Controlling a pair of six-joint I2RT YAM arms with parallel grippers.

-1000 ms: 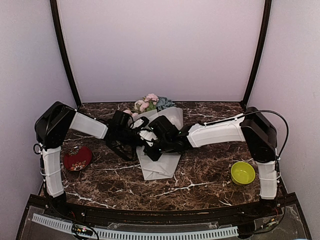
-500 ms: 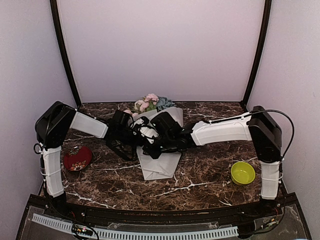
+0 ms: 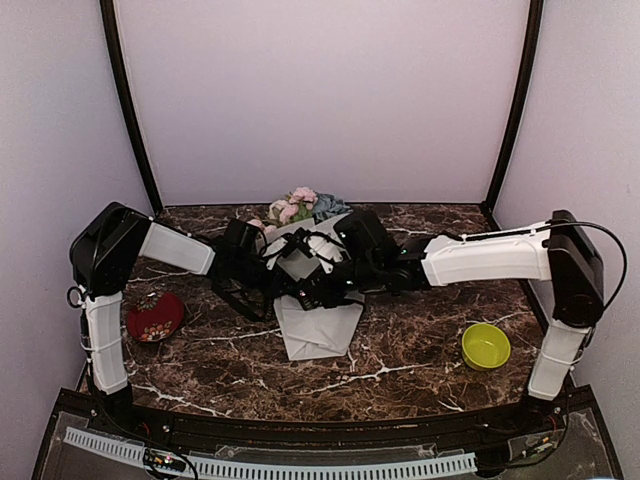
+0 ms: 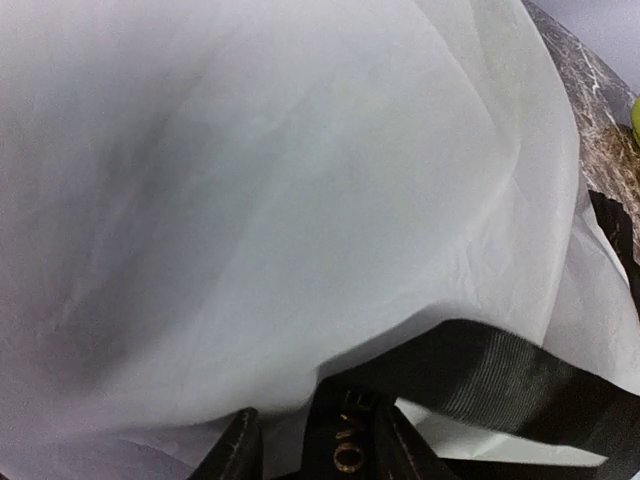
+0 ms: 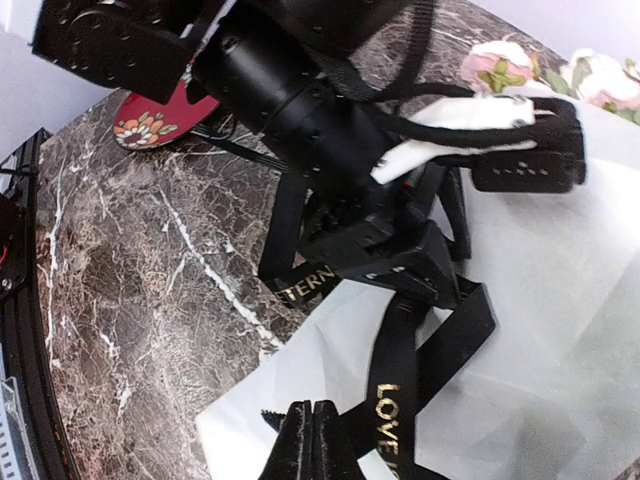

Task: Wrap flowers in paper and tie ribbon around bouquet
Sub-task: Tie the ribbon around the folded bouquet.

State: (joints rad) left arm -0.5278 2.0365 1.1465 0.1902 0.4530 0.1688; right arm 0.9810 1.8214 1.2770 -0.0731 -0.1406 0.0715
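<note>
A: Anything worth worrying about here?
B: Yes: losing the ribbon (image 5: 392, 400). Spread apart on the left gripper (image 4: 318, 445), with a strand lying loose between the fingers (image 4: 242, 448), not pinched. Pressed together on the right gripper (image 5: 312, 432), apparently nipping another strand just above the paper (image 4: 300, 200).
A: So, pulling from the right alone?
B: Likely to drag the loose strand clear, or to slacken the loop and tug the thin sheet askew. Easy, too, to snag on the left gripper's housing, with black loops draped close around it.
A: And the flowers (image 3: 300, 205)?
B: At the far end of the bouquet (image 3: 318, 325), midway across the table (image 3: 420, 360), blooms toward the back wall (image 3: 320, 100), cone tip toward the near edge.
A: Room to move?
B: Tight between the two grippers. Open marble to the near right, short of the green bowl (image 3: 486, 345); red dish (image 3: 155, 318) off to the left — well apart from the work.
</note>
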